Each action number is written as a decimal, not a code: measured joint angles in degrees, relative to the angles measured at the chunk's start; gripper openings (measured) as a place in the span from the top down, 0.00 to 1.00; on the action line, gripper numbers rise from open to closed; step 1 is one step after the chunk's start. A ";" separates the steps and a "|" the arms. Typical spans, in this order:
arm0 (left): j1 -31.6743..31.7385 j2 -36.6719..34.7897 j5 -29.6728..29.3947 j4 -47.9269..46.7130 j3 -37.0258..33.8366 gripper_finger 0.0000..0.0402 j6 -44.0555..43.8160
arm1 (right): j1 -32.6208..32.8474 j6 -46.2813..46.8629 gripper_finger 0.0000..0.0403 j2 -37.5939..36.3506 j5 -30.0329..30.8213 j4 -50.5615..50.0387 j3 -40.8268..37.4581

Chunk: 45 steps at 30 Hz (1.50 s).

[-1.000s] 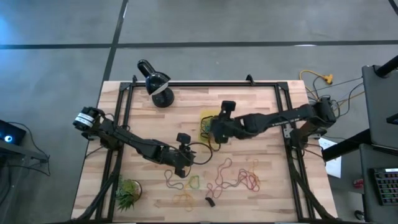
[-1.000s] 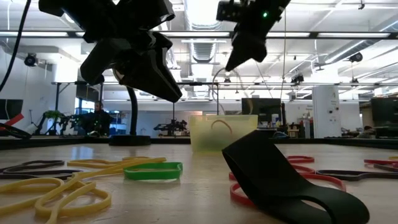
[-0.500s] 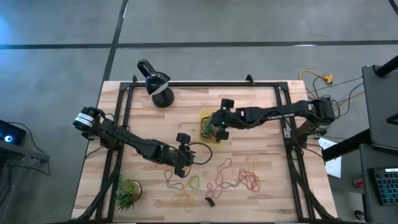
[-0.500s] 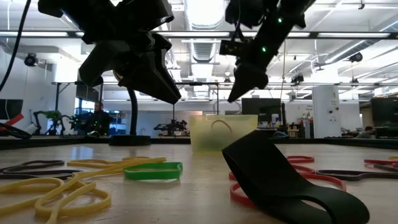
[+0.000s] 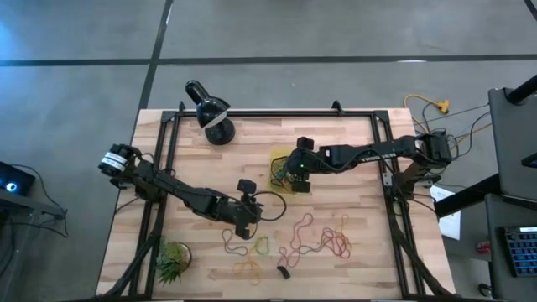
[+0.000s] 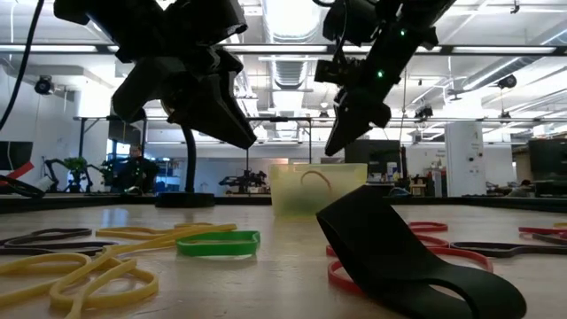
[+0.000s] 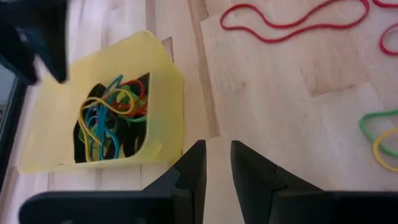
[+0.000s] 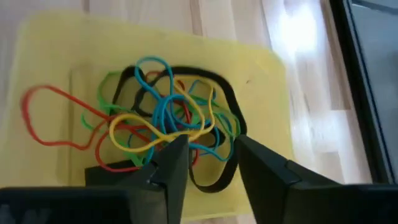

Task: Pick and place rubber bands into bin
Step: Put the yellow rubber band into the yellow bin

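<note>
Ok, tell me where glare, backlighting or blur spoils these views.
Low view: ceiling lights backlight both arms into silhouettes; the nearest black band looks soft. Right wrist view: bright glare on the wood beside the bin. High view: evenly lit.

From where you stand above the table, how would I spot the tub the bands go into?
Find the wooden table and look near its middle, just under the tip of the right gripper. The bin sits there, a small bright yellow tub holding a tangle of coloured rubber bands; the black lamp and green plant stand nearer the edges.
</note>
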 joint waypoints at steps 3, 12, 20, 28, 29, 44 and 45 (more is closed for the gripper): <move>-0.26 0.00 3.97 -2.69 0.02 0.85 -0.49 | 1.18 -0.44 0.63 -0.64 -2.28 -1.61 1.09; -0.87 0.00 16.62 -15.91 0.02 0.85 -14.69 | 8.17 -2.00 0.63 -3.27 -12.95 -1.68 1.69; -2.98 0.00 17.14 -15.55 0.13 0.85 -16.39 | 14.75 0.66 0.66 -3.38 -13.01 -1.76 1.03; -3.39 1.42 20.45 -8.54 0.09 0.85 -14.77 | 19.15 5.40 0.69 -3.38 -12.96 -1.80 -0.54; -3.39 1.73 20.60 -7.75 0.09 0.85 -14.60 | 19.50 5.99 0.70 -3.38 -12.96 -1.80 -0.78; -3.32 5.90 20.66 -4.71 0.11 0.85 -14.77 | 20.91 11.57 0.75 -3.38 -12.81 -1.21 -3.50; -3.32 5.90 20.66 -4.42 0.09 0.85 -14.71 | 20.91 11.53 0.75 -3.38 -12.81 -0.98 -3.50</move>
